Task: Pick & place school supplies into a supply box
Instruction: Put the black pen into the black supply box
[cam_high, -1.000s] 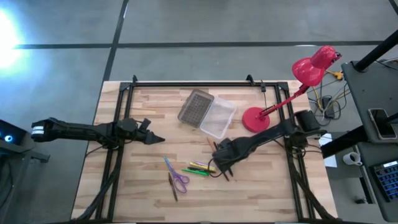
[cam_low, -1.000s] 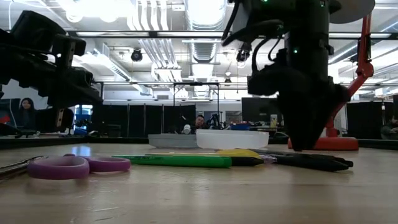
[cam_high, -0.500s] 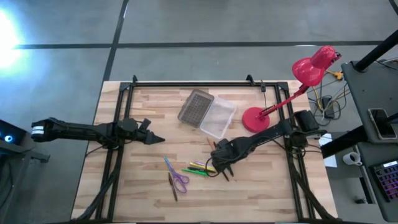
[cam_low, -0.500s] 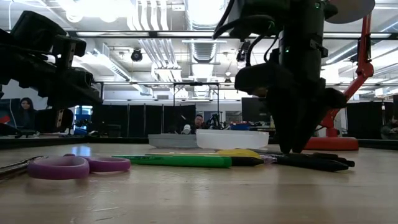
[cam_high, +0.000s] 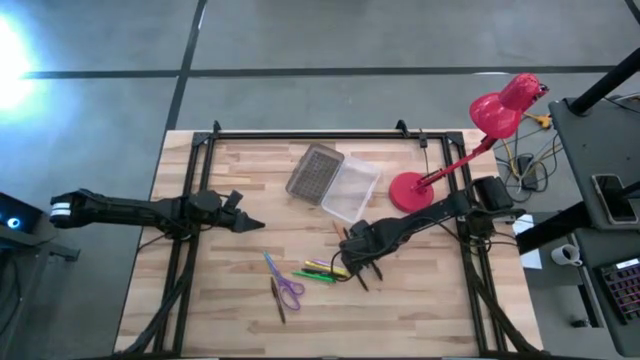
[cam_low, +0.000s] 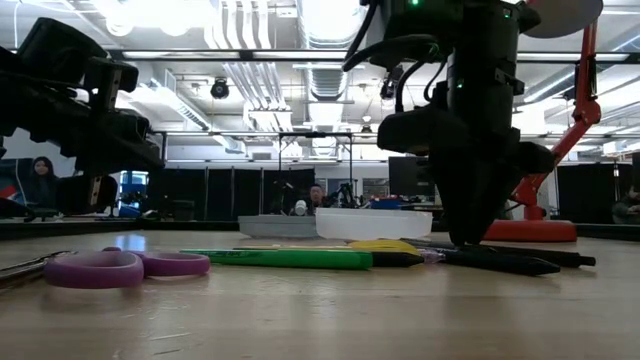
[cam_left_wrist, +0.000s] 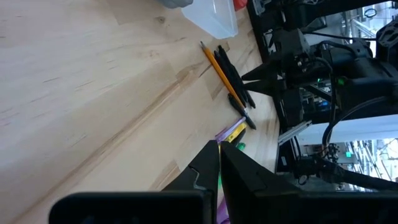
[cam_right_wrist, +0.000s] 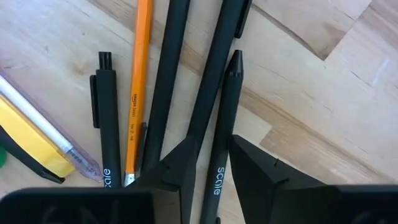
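The supplies lie in a loose cluster near the table's middle. There are purple-handled scissors (cam_high: 288, 290) (cam_low: 120, 267), a green marker (cam_low: 280, 258), a yellow one (cam_high: 322, 266), an orange pencil (cam_right_wrist: 138, 87) and several black pens. My right gripper (cam_high: 357, 272) (cam_right_wrist: 212, 155) stands low over the pens, pointing down. It is open by a narrow gap, with a black pen (cam_right_wrist: 219, 124) between its fingers. The clear supply box (cam_high: 350, 188) rests flat farther back, its grey ribbed lid (cam_high: 315, 172) folded open beside it. My left gripper (cam_high: 258, 225) (cam_left_wrist: 219, 163) hovers shut at the table's left-middle. My right gripper has one finger (cam_right_wrist: 180, 165) on each side of the black pen's barrel (cam_right_wrist: 217, 146), coming from above and across it. The pen lies flat on the table. Whether the fingers touch it, I cannot tell.
A red desk lamp stands with its base (cam_high: 410, 190) just right of the box and its arm reaching over the table's right edge. Black frame rails (cam_high: 190, 250) run along the table's left, right and far sides. Bare wood lies toward the near edge.
My right gripper has come down lower onto the black pens and shifted slightly toward the table's left. One black pen under it has slid a little toward the table's right. The left arm has kept still.
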